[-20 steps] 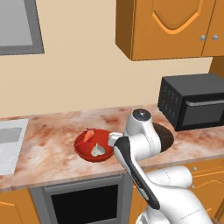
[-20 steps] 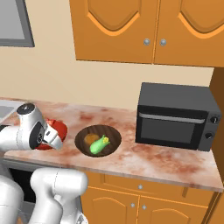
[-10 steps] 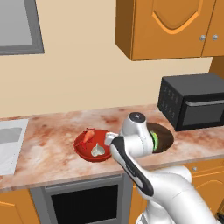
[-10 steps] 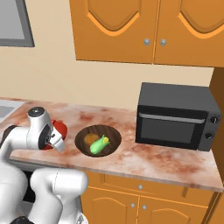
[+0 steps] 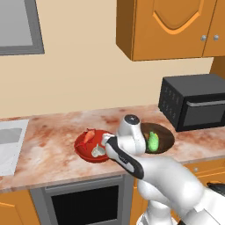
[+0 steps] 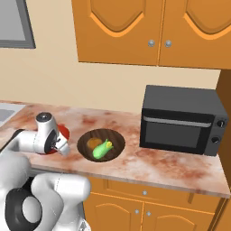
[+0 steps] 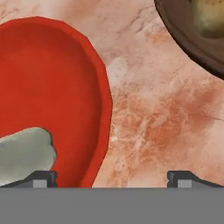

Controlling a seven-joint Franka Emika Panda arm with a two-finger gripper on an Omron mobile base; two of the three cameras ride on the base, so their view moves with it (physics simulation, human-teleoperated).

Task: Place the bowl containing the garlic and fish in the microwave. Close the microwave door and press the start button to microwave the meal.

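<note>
The pincer (image 7: 112, 177) hangs spread wide over the right rim of the red bowl (image 7: 48, 87), gripping nothing. The bowl sits on the marbled surface (image 7: 162, 118) holding the garlic (image 7: 24, 153) and, seemingly, the fish (image 5: 89, 135), just beside a brown bowl (image 6: 85, 143).

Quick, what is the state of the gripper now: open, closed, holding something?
Gripper: open, holding nothing; its jaws straddle the rim of the red bowl.

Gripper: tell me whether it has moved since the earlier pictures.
Yes. The open gripper has come down toward the counter and closer to the red bowl, which has stayed put; its jaws now straddle the bowl's rim in the hand view.
</note>
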